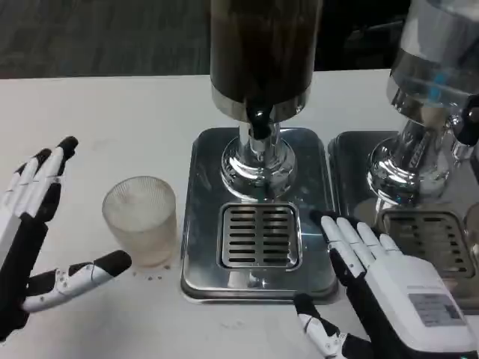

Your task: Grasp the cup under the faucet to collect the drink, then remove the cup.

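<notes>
White tabletop point(112, 112) spans the view, dark floor behind it. Centre: a drink dispenser point(263, 52) with a dark cylindrical tank, standing on a chrome pedestal over a steel drip tray point(198, 224). Black faucet point(260, 123) hangs from the front of the tank base. A slotted grate point(260, 235) sits in the tray's front half, bare. A second dispenser point(430, 82), chrome with a clear tank, stands at right on its own tray, partly cut off by the frame edge.

Right hand point(374, 277) hovers at the front right corner of the centre tray, fingers spread and extended toward the grate, holding nothing. Left hand point(37, 224) hovers at the left edge, fingers wide apart, thumb reaching toward the cup, holding nothing.

Cup point(140, 221): frosted, ribbed, translucent, upright on the tabletop just left of the tray, between the left hand and the tray, not under the faucet. Contents cannot be told.
</notes>
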